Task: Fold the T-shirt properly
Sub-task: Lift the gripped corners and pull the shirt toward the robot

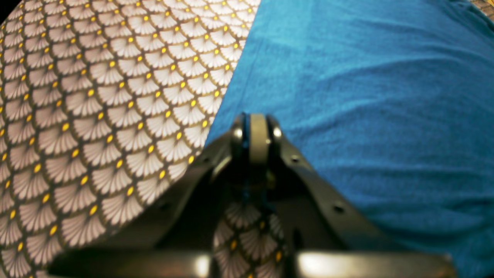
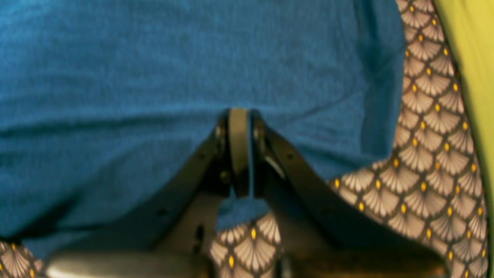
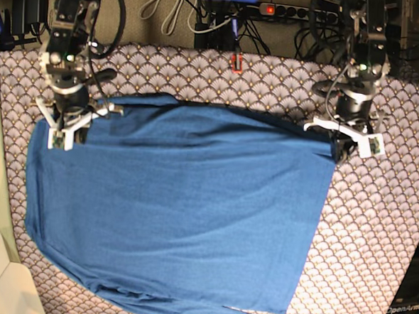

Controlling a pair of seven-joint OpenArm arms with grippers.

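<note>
At the top edge of the T-shirt both claws are well above the table, the left at its corner, the right inward of its own. I read the left gripper at about 2 o'clock of the shirt in the base view and the right gripper at about 10 o'clock. The shirt lies flat on the scallop-patterned cloth, and almost all of its body runs off toward 6 o'clock from the line between the two claws. Its upper hem runs roughly 9-to-3 between them. That's the relation that matters: any fold I drive from here goes down toward 6, both arms together, the left nearer its own corner than the right.

Left wrist view: left gripper has its jaws drawn together with a sliver of blue between the pads, right at the shirt's edge, patterned cloth off to 9 o'clock. I take that as pinching the hem.

Right wrist view: right gripper also has the jaws narrow, shirt filling the frame from 9 through 1, cloth at 4 o'clock. Blue shows below the tips, so probably closed above the fabric, not on it, though the blur leaves me short of certain.

Yellow-green surface at far 3 o'clock there, not involved.
</note>
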